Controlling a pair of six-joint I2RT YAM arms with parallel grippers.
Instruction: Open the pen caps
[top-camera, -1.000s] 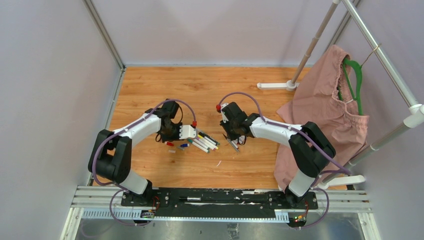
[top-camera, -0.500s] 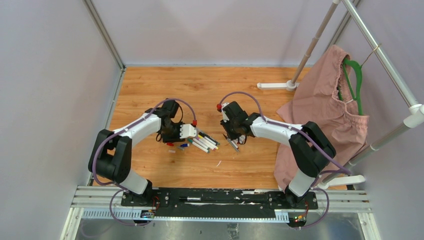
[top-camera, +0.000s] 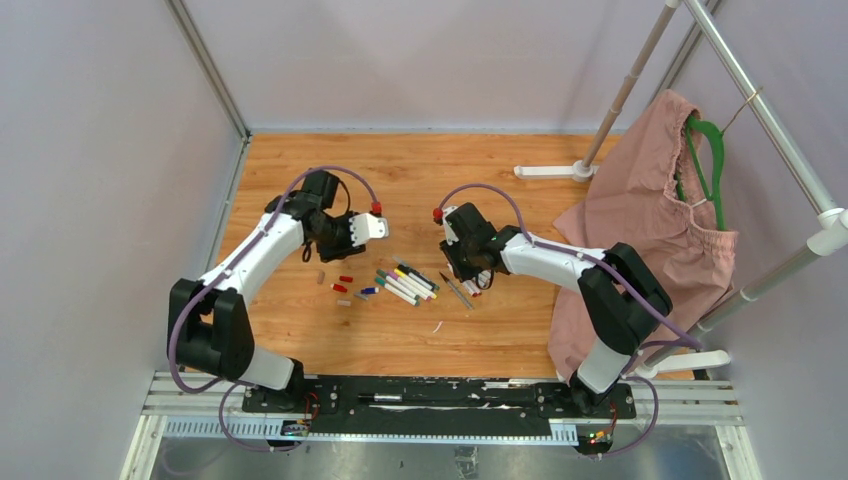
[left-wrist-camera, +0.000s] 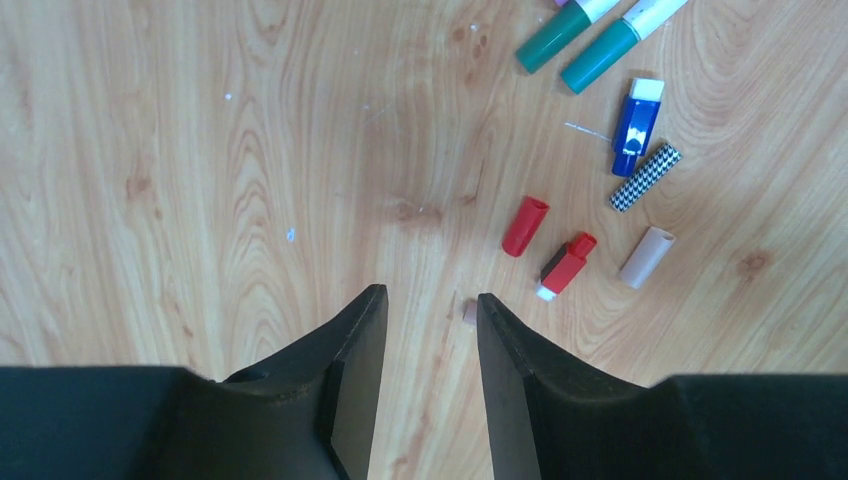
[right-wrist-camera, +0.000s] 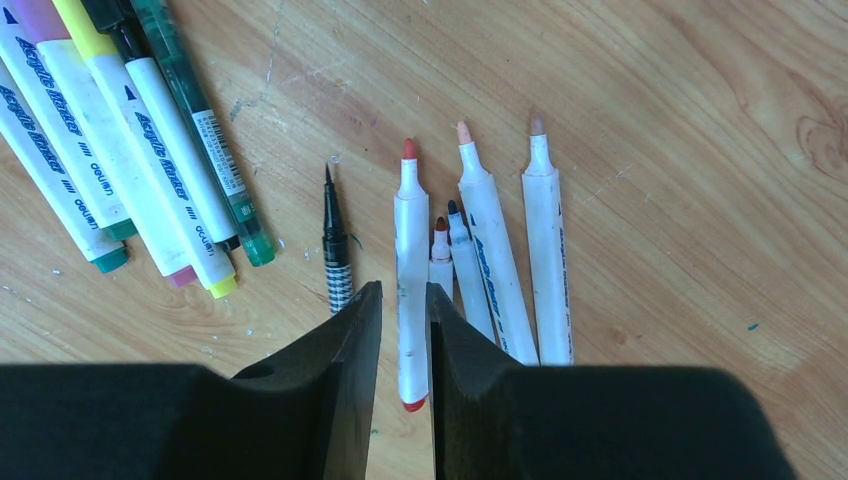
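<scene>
Two red pen caps (left-wrist-camera: 525, 225), one blue cap (left-wrist-camera: 636, 125), five capped markers (right-wrist-camera: 150, 190)

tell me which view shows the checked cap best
The left wrist view: the checked cap lies loose in the open, its black-and-white pattern sharp. In the top view it is too small to pick out. The right wrist view misses it, showing only a checked pen.
</scene>
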